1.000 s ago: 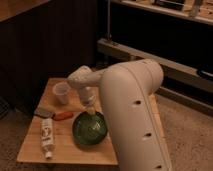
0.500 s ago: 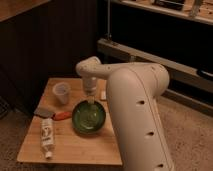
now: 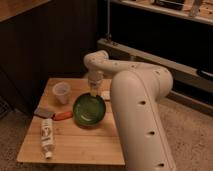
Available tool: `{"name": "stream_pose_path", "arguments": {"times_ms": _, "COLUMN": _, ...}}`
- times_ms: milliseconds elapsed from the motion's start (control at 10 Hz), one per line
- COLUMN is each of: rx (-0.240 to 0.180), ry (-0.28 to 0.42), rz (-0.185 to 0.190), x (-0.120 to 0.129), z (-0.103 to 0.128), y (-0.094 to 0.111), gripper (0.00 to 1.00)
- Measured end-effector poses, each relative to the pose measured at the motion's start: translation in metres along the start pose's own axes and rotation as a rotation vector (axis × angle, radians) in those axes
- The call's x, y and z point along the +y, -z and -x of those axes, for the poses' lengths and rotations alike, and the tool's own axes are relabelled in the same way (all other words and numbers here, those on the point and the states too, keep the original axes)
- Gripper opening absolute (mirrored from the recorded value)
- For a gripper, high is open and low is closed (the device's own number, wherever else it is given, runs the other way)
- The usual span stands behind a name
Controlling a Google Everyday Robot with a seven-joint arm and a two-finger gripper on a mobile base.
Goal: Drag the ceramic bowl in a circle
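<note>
The ceramic bowl (image 3: 89, 110) is round, shallow and glossy dark green, and is held up over the middle of the small wooden table (image 3: 75, 145). My gripper (image 3: 94, 92) hangs straight down from the white arm (image 3: 135, 100) at the bowl's far rim, gripping it. The small translucent white cup (image 3: 61, 92) stands to the left of the bowl, apart from it.
An orange carrot-like object (image 3: 63, 115) lies just left of the bowl. A white tube (image 3: 47, 136) lies near the table's front left. A dark small packet (image 3: 42, 112) lies at the left edge. A small white item (image 3: 105, 95) sits right of the gripper. Dark shelving stands behind.
The bowl has been carried away from the front of the table toward its middle and slightly right. My gripper moved back and to the right with it, staying at the rim.
</note>
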Motion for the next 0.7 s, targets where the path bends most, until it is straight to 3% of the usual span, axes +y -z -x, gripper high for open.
{"name": "stream_pose_path", "arguments": {"times_ms": 400, "rx": -0.062, "ry": -0.152, "rz": -0.041, "x": -0.006, "z": -0.098, "y": 0.033, "gripper": 0.0}}
{"name": "stream_pose_path", "arguments": {"times_ms": 500, "rx": -0.069, "ry": -0.177, "rz": -0.047, "x": -0.006, "z": -0.113, "y": 0.037, "gripper": 0.0}}
{"name": "stream_pose_path", "arguments": {"times_ms": 700, "rx": -0.088, "ry": -0.28, "rz": -0.072, "x": -0.007, "z": -0.167, "y": 0.05, "gripper": 0.0}}
